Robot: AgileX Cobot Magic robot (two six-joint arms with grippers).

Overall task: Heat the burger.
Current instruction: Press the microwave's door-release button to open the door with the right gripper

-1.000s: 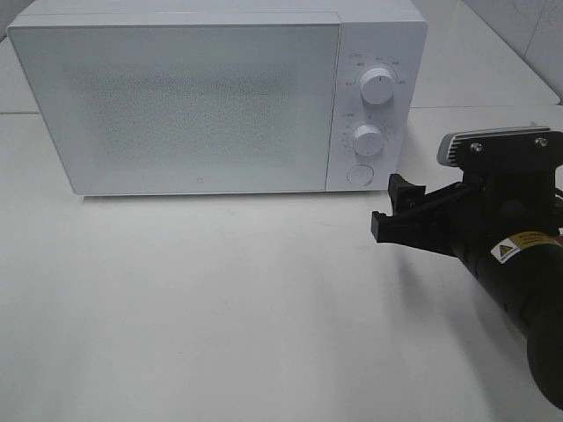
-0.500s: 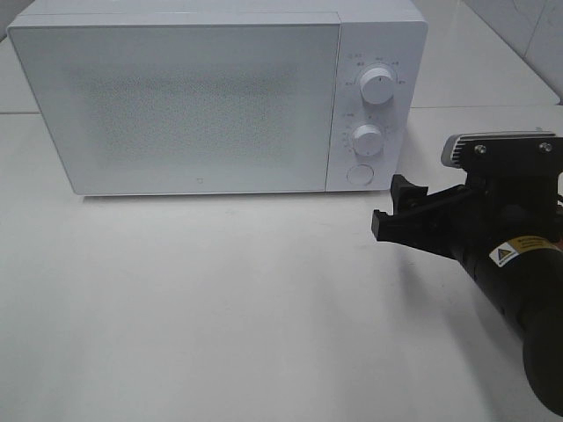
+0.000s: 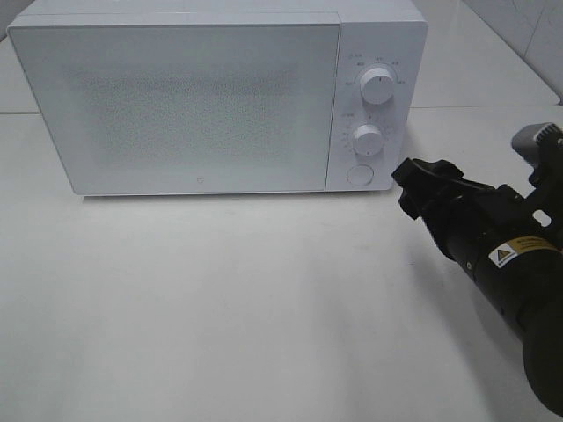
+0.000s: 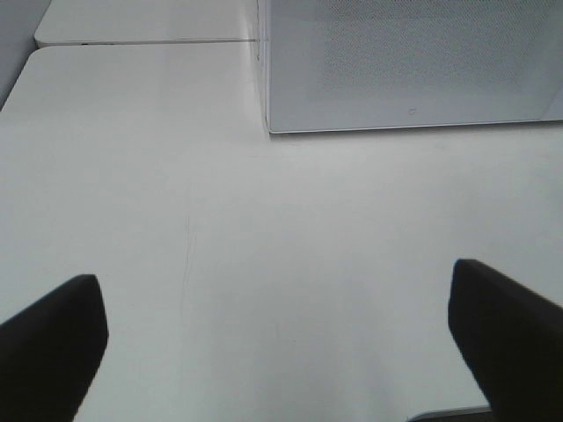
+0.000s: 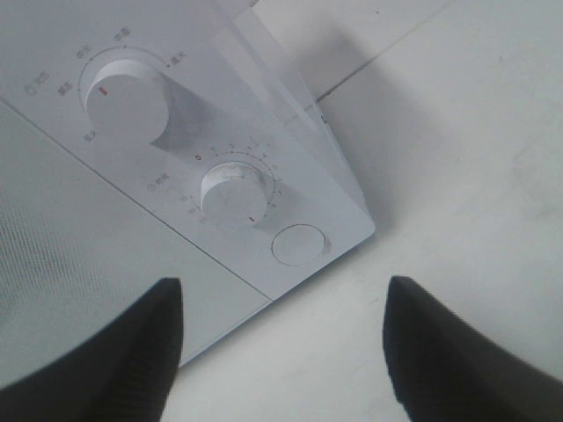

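The burger is out of view; nothing of it shows in any view. The white microwave (image 3: 202, 105) stands at the back of the table with its door shut. My right gripper (image 3: 412, 183) hovers just right of the microwave's lower right corner, beside the round button (image 3: 358, 174). In the right wrist view the right gripper (image 5: 281, 299) is open and empty, and the button (image 5: 297, 244) lies between its fingers (image 5: 141, 352). My left gripper (image 4: 274, 281) is open over bare table, well short of the microwave (image 4: 413, 61).
Two white knobs sit on the control panel, the upper knob (image 3: 378, 85) above the lower knob (image 3: 368, 138). The white table (image 3: 220, 299) stretches in front of the microwave. A tiled wall rises at the far right.
My right gripper has rolled about its wrist, so its fingers now stack edge-on, and has drawn back to the right. Its jaws stand slightly narrower. The left arm's earlier position is not shown.
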